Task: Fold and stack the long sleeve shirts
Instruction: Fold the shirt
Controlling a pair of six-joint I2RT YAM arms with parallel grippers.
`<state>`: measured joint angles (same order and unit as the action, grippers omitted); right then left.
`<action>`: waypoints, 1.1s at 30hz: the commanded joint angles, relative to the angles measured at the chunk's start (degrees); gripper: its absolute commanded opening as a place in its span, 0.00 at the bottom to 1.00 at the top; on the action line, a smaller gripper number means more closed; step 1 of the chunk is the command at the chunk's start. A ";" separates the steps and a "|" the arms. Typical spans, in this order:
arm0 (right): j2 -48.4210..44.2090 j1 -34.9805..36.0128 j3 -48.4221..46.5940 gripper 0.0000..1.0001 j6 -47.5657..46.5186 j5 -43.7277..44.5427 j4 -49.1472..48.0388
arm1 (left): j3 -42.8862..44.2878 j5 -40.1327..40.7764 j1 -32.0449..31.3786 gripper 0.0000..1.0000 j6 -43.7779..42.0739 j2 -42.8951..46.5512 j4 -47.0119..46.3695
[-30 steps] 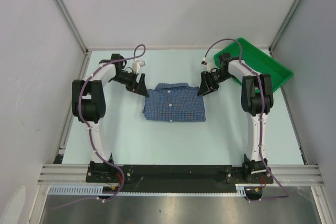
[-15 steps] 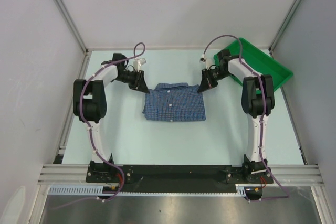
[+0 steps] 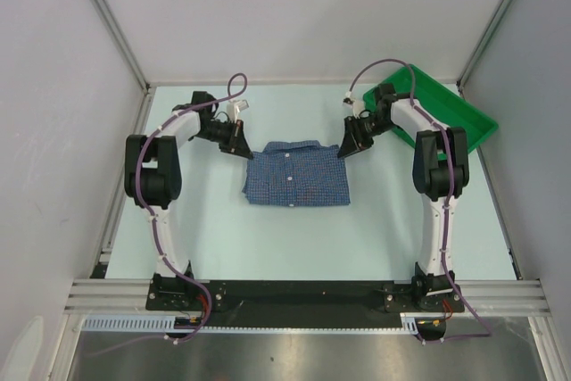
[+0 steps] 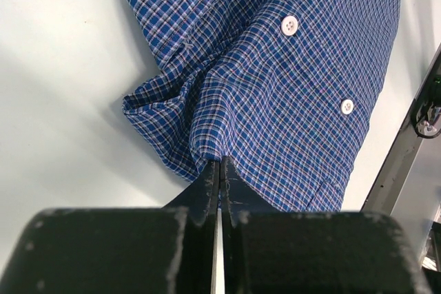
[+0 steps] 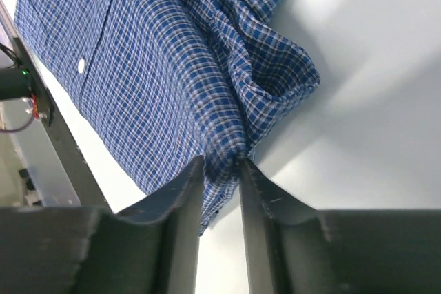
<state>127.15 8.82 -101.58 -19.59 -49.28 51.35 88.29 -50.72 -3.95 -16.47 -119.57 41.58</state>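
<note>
Shirt (image 3: 296, 176) folded, collar twd far edge, long axis L-R; left claw (image 4: 219, 166) pinches a collar-side corner, right claw still closing on the other.

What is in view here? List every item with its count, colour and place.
blue checked cloth button-up shirt: one, blue with fine white check, folded flat mid-table, collar toward the far side.
green plastic tray: one, green, far right corner of the table.
pale table: one, pale blue-green, under everything.
arms: two, white and black, one on each side of the shirt.
left gripper: one, black, shut on the shirt's far left corner.
right gripper: one, black, closing on the shirt's far right corner.
</note>
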 commanded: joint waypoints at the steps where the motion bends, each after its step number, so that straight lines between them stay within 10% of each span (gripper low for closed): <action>1: -3.40 -0.65 -0.46 0.27 0.26 -0.90 0.24 | -0.05 -1.84 0.08 0.00 -1.20 2.41 -0.54; 6: -3.84 -0.38 -0.73 0.00 0.87 -2.23 -0.73 | -0.49 -1.84 0.08 0.00 -1.20 3.02 -0.54; 33: 7.58 -0.39 -9.69 0.00 11.94 -1.17 -19.36 | 12.87 6.85 2.10 0.00 5.48 -9.45 -5.46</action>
<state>132.05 7.57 -109.12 -11.03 -50.43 37.60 99.13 -46.96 -3.03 -13.87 -127.26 37.50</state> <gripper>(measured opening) 0.011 0.005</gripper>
